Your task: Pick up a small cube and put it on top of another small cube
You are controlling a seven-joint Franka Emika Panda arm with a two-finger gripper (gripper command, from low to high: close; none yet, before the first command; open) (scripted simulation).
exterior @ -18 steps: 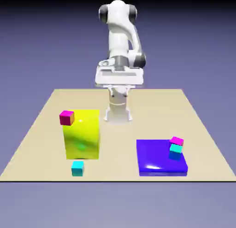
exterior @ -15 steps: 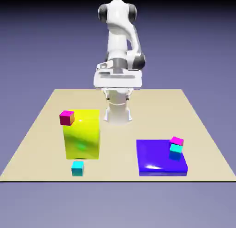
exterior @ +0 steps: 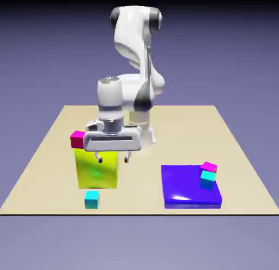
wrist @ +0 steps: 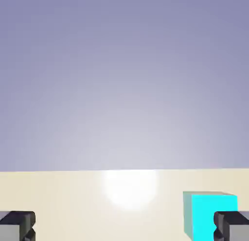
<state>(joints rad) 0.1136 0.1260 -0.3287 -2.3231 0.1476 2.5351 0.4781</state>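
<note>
We see the arm (exterior: 128,42) bent over the surface (exterior: 163,130), and its fingers (exterior: 99,160) are wide apart with nothing between them. In the exterior view, the hand (exterior: 113,139) covers the top part of the yellow block (exterior: 97,173), so we cannot see its upper edge.

One cyan cube (exterior: 91,199) lies on the surface, just before the yellow block, near the front edge. The other cyan cube (exterior: 207,180) sits on the blue slab (exterior: 185,186), toward the exterior view's right. Behind it, one magenta cube (exterior: 208,167) is partly hidden, and we see mostly its top; if the two are touching, we cannot tell.

The other magenta cube (exterior: 78,139) is at the upper left corner of the yellow block in the exterior view. The hand cuts off its right side, and what carries this cube is difficult to make out.

In the hand view, a cyan cube shows at the lower right. The fingertip on that side hides a part of it, and the picture border cuts its bottom. From this view alone we cannot say which of the two it is. A white shine covers some of the surface there.
</note>
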